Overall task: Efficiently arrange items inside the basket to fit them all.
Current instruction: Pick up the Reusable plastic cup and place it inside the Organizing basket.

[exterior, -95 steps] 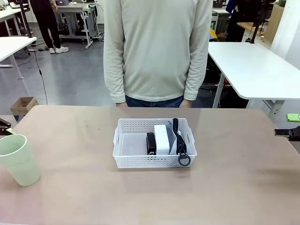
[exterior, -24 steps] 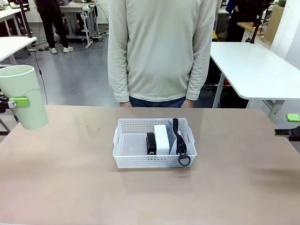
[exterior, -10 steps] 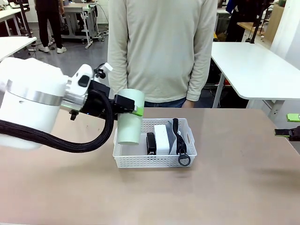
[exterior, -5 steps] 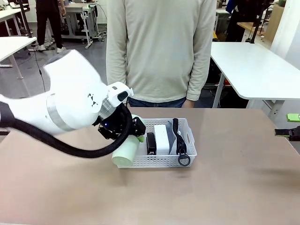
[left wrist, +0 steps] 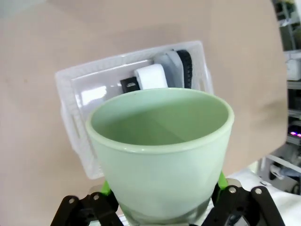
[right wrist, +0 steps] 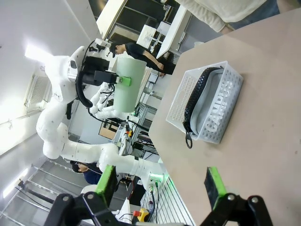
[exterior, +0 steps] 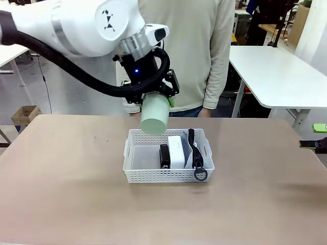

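We note the white perforated basket (exterior: 153,175) on the table, long side toward us, left half bare; inside it, right of centre, the black stapler (exterior: 164,155) lies lengthwise; touching its right, the white clock (exterior: 176,150) stands on edge; right of that, the grey "CAMPUS" pouch (right wrist: 217,113) stands against the basket's right wall, black strap (exterior: 197,163) draped over the near rim; the pale green cup (exterior: 155,114) hangs tilted above the basket's far-left rim, off the table.

A tan desk (exterior: 61,194) spans the foreground. Beyond it lies grey floor (exterior: 76,87). A white table (exterior: 276,76) stands at 2 o'clock, a cardboard box (exterior: 24,116) on the floor at 9, more white tables (exterior: 13,51) at 10.
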Controlling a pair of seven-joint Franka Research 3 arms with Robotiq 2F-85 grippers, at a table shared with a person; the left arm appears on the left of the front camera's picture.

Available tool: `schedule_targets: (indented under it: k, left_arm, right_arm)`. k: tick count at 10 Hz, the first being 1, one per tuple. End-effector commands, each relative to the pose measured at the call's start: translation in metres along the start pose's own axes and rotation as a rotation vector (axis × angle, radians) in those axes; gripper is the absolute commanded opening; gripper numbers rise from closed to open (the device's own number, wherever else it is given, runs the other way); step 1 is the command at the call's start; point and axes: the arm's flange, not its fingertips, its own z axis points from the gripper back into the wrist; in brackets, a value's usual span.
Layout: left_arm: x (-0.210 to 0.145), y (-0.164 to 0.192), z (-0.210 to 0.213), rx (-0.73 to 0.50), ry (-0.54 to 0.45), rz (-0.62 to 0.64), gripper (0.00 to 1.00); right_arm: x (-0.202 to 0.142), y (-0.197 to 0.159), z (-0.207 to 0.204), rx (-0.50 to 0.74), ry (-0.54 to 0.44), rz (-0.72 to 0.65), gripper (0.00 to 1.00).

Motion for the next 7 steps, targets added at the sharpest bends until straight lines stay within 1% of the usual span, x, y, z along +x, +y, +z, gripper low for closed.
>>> schedule_targets:
  k: [1,2,4,6,7]
  left_arm:
    - [0.002,0.012,-0.020,0.018,0.062,0.050,0.87]
    - [0.005,0.014,-0.026,0.032,0.093,0.043,0.87]
    - [0.009,0.015,-0.047,0.105,0.116,-0.011,0.87]
    - [0.009,0.026,-0.066,0.192,0.074,0.025,0.87]
    - [0.007,0.033,-0.075,0.211,0.017,0.035,0.87]
  right_arm:
    - [-0.005,0.001,0.001,0.006,0.011,0.019,1.00]
    - [-0.005,0.001,0.001,0.006,0.011,0.019,1.00]
    - [-0.005,0.001,0.001,0.006,0.011,0.019,1.00]
    - [-0.005,0.001,0.001,0.006,0.011,0.019,1.00]
    - [-0.005,0.001,0.001,0.006,0.011,0.019,1.00]
